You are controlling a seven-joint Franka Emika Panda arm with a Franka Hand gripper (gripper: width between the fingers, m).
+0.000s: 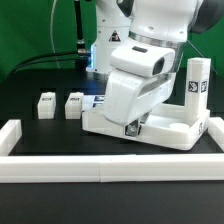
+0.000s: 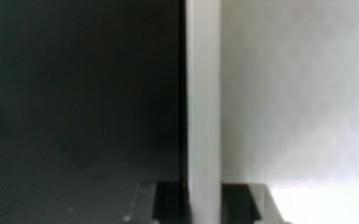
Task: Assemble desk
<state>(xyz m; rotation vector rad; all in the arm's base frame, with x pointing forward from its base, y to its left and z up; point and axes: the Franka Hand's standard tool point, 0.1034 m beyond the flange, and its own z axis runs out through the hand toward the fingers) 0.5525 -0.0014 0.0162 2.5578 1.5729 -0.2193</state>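
The white tabletop panel (image 1: 165, 128) lies flat on the black table, at the exterior view's right. My gripper (image 1: 134, 126) points down at its near rim. In the wrist view the rim (image 2: 204, 90) runs as a pale upright strip between my two dark fingertips (image 2: 169, 203), which sit against both its sides, so the gripper (image 2: 204, 205) is shut on the rim. One square leg (image 1: 196, 80) stands upright at the panel's far right corner. Two more legs (image 1: 46, 105) (image 1: 74, 104) lie on the table at the left. A fourth leg is hidden.
The low white border wall (image 1: 90, 172) runs along the front and turns up both sides (image 1: 10, 138). The marker board (image 1: 95, 101) shows partly behind my arm. Cables and a stand are at the back.
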